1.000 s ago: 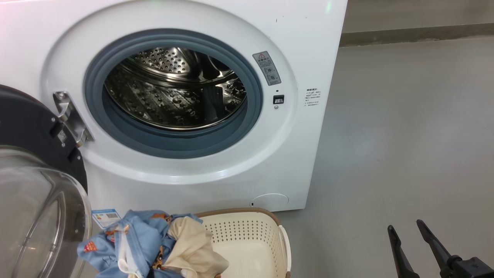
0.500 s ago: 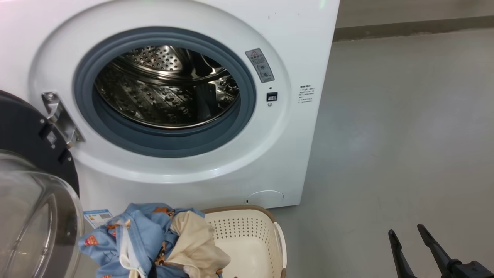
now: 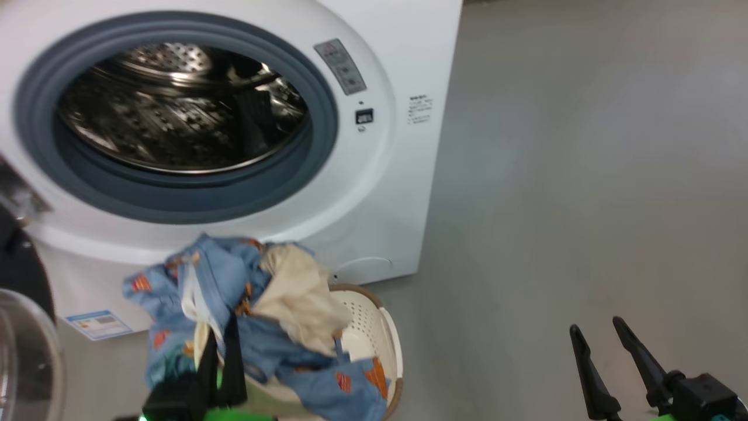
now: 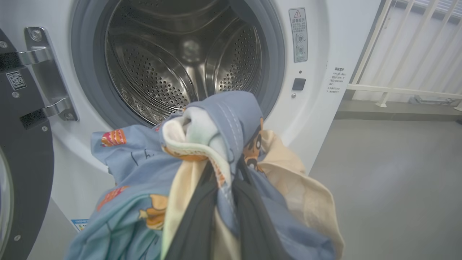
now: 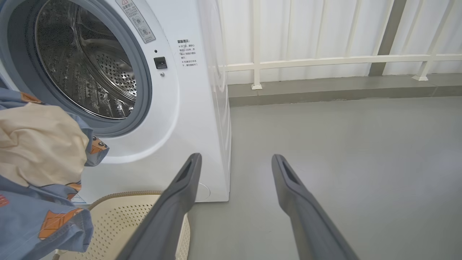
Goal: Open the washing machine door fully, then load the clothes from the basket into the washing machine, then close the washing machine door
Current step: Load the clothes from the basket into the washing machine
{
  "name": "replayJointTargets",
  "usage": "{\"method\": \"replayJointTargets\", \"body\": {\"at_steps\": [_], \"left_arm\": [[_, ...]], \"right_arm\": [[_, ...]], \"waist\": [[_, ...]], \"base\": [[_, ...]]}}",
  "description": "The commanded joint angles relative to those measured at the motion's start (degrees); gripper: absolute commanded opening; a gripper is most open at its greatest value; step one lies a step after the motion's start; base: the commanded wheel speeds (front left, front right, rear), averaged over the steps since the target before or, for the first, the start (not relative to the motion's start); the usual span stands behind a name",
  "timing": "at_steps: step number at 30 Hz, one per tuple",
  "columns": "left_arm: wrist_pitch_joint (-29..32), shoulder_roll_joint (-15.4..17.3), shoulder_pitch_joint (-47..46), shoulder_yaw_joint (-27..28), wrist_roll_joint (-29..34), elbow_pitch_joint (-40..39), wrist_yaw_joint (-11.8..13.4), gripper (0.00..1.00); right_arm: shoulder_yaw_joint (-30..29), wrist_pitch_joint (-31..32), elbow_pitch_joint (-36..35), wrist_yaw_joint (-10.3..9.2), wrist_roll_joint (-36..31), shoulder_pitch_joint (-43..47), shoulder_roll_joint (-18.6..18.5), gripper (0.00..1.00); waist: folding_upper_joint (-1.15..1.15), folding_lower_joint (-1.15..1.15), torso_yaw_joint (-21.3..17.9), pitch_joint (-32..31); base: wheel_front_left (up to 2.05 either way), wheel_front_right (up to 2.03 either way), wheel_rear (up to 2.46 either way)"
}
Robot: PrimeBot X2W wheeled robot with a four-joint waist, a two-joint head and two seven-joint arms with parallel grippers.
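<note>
Grey floor [image 3: 555, 204] spreads out to the right of the work. Nearest, the right gripper [image 3: 595, 324] hangs low over it, fingers spread wide and holding nothing. The left gripper [image 4: 223, 173] has its fingers pinched on the clothes [image 3: 234, 286], a blue-and-cream bundle raised above the basket [image 3: 374, 327], lower folds trailing over it. Behind stands the washing machine [image 3: 397, 193], drum [image 3: 175, 111] exposed, the washing machine door [image 4: 25, 144] swung open at the left. A white railing [image 5: 325, 59] runs beyond.
</note>
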Motion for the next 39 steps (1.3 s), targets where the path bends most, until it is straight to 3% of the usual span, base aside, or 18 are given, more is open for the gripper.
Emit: {"method": "replayJointTargets", "body": {"at_steps": [1, 7, 13, 20, 29, 39], "left_arm": [[-0.62, 0.14, -4.41, 2.44, 0.70, -0.57, 0.80, 0.00], [-0.45, 2.40, -12.87, 5.73, 1.86, 3.22, 2.03, 0.00], [2.12, 7.70, -22.71, 9.83, 3.65, 7.16, 3.53, 0.00], [4.92, 14.47, -33.77, 13.95, 4.88, 14.54, 4.36, 0.00], [5.91, 19.67, -47.36, 14.80, 7.15, 25.10, 5.26, 0.00], [2.56, 21.52, -60.56, 15.32, 7.66, 35.06, 6.76, 0.00]], "right_arm": [[1.72, -0.28, -1.12, 0.09, 1.00, -2.33, -0.74, 1.00], [2.79, -0.28, -0.87, 0.09, 2.83, -5.19, -0.47, 1.00], [4.38, -0.28, 0.59, 0.09, 5.01, -7.63, 0.33, 1.00], [6.27, -0.28, 2.16, 0.09, 7.12, -9.55, 0.75, 1.00], [8.08, -0.28, 2.90, 0.09, 8.93, -10.14, -0.68, 1.00], [7.10, -0.28, 2.54, 0.09, 10.04, -7.78, -2.93, 1.00]], "waist": [[0.00, 0.00, -4.53, 4.69], [0.00, 0.00, -9.41, 9.71], [0.00, 0.00, -14.89, 14.68], [0.00, 0.00, -18.72, 19.53], [0.00, 0.00, -20.19, 24.10], [0.00, 0.00, -18.75, 27.30]], "base": [[0.00, 0.00, 0.00], [0.00, 0.00, 0.00], [0.00, 0.00, 0.00], [0.00, 0.00, 0.00], [0.00, 0.00, 0.00], [0.00, 0.00, 0.00]]}}
